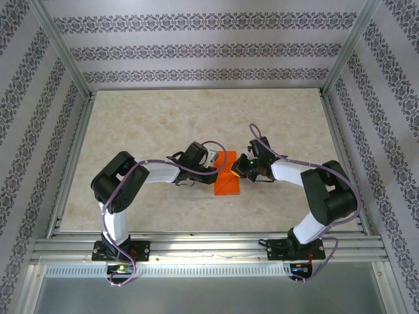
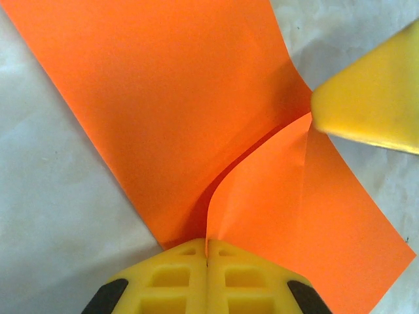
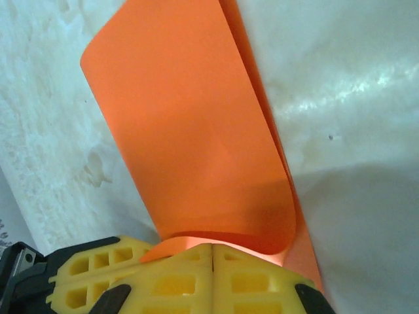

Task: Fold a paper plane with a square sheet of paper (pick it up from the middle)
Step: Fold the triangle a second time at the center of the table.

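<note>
Pale table [image 1: 131,131]. Square sheet of paper [image 1: 227,183] sits mid-table between the arms, partly folded. Left gripper [image 2: 207,252] is clamped tight on a raised flap, right gripper [image 3: 213,252] pinches a curled edge. Paper looks thin, light, floppy, easily creased; grip edges.

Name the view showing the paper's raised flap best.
Left wrist: the square sheet of paper lies spread, its flap curling up at the left fingers. Right wrist shows a curl; top external, a small patch.

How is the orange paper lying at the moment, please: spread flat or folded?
Partly folded: the paper curls up in a flap to the left hand, not creased flat.
</note>
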Controlling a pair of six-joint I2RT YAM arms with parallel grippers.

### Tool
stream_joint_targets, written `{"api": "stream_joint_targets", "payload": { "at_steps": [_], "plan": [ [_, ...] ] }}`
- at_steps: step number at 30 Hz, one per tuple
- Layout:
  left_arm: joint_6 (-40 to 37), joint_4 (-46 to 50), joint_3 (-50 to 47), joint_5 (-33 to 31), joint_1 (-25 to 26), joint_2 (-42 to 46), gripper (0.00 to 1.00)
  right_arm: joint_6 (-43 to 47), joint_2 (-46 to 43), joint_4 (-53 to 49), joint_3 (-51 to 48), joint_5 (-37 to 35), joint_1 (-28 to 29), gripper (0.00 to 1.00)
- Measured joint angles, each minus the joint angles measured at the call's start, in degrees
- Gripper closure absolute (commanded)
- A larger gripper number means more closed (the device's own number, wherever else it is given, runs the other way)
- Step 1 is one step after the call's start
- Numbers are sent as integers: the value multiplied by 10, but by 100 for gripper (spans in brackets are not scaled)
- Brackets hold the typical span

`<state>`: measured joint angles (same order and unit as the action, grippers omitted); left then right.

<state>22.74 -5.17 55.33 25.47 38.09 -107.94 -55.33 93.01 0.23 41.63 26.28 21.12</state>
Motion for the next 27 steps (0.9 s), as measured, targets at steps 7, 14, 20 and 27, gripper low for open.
{"api": "stream_joint_targets", "payload": {
  "at_steps": [7, 14, 20, 27],
  "plan": [
    [0, 0, 0, 0, 0, 0, 100, 17, 27, -19, 3, -20, -4, 100],
    [0, 0, 0, 0, 0, 0, 100, 14, 20, -12, -5, -16, -12, 100],
    [0, 0, 0, 0, 0, 0, 100, -4, -23, 10, -25, -8, -27, 100],
    [0, 0, 0, 0, 0, 0, 100, 0, -35, 4, 15, -17, 43, 100]
  ]
}}
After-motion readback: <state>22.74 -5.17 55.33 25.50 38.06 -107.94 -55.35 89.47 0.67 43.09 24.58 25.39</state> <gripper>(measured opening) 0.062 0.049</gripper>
